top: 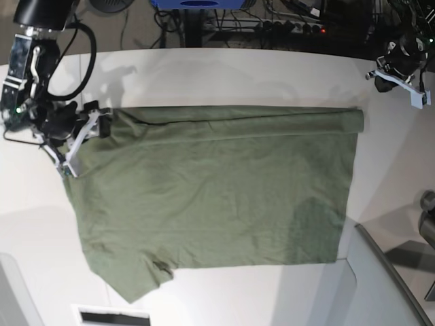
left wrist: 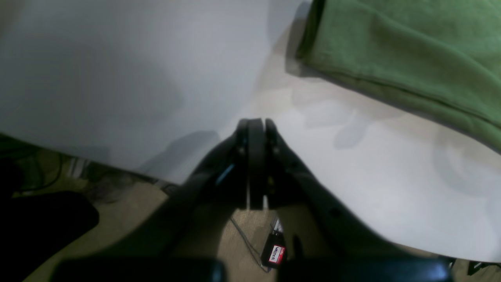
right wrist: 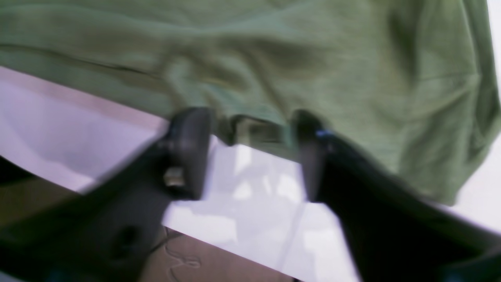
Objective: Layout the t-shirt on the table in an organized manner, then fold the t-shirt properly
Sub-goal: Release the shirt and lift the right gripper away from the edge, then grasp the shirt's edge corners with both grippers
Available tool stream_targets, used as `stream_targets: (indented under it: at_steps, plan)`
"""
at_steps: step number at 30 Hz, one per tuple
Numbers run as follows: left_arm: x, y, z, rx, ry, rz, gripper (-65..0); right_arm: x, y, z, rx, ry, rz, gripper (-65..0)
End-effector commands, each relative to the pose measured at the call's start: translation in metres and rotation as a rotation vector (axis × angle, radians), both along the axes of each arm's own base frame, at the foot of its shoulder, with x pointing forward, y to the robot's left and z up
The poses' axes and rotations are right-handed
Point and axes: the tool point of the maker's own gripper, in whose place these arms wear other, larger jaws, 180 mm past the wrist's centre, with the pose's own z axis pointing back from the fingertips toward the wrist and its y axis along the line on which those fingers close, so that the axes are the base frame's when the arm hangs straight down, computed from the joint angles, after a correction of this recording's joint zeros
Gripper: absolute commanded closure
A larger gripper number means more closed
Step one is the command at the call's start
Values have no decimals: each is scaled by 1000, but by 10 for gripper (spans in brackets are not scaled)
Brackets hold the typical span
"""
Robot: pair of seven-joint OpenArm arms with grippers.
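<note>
The olive-green t-shirt (top: 217, 197) lies spread flat on the white table (top: 224, 75), its far edge folded over in a long band and one sleeve pointing to the near left. My right gripper (top: 102, 125) stands open at the shirt's left end. In the right wrist view its fingers (right wrist: 191, 149) straddle the hem of the t-shirt (right wrist: 274, 70) over the table (right wrist: 250, 188), which is blurred. My left gripper (left wrist: 256, 129) is shut and empty above the bare table (left wrist: 372, 176), apart from the folded t-shirt (left wrist: 411, 51). In the base view the left gripper (top: 401, 85) hovers near the far right corner.
A grey-white angled panel (top: 380, 285) rises at the near right, and another panel (top: 10, 292) at the near left. Cables and gear (top: 272, 20) lie beyond the far table edge. The floor and a small red-labelled device (left wrist: 278, 252) show below the table edge.
</note>
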Motion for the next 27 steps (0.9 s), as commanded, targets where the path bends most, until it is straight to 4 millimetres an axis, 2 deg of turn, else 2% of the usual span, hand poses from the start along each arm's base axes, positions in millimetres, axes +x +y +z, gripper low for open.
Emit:
stream_targets:
  at_steps: [1,2,12,15,16,18,20,22,24,27]
  plan:
    - [7,7,11,21,-36,-3,0,1,-1,5,-2,-24,-2,-428]
    - [8,7,11,21,-37,-3,0,-3,1,3,2,-16,-2,-444]
    - [8,7,11,21,-37,-3,0,-14,10,-14,39,43,-8,-444]
    - [7,8,11,23,-34,-4,0,-12,3,-12,33,32,-27,-390]
    - [5,9,10,38,-19,-10,0,-12,-9,-10,26,20,-63,-359]
    - [0,12,6,72,15,-22,0,-14,-37,-7,11,1,-155,-336]
    - [-3,14,4,106,44,-37,0,-20,-68,-4,0,-7,-265,-354]
    - [-5,16,2,114,55,-40,0,-29,-92,-4,-6,-10,-357,-402]
    - [-6,17,3,115,55,-37,0,-34,-106,-10,20,-2,-441,-437]
    - [-6,16,3,115,55,-38,0,-39,-119,-25,82,24,-537,-441]
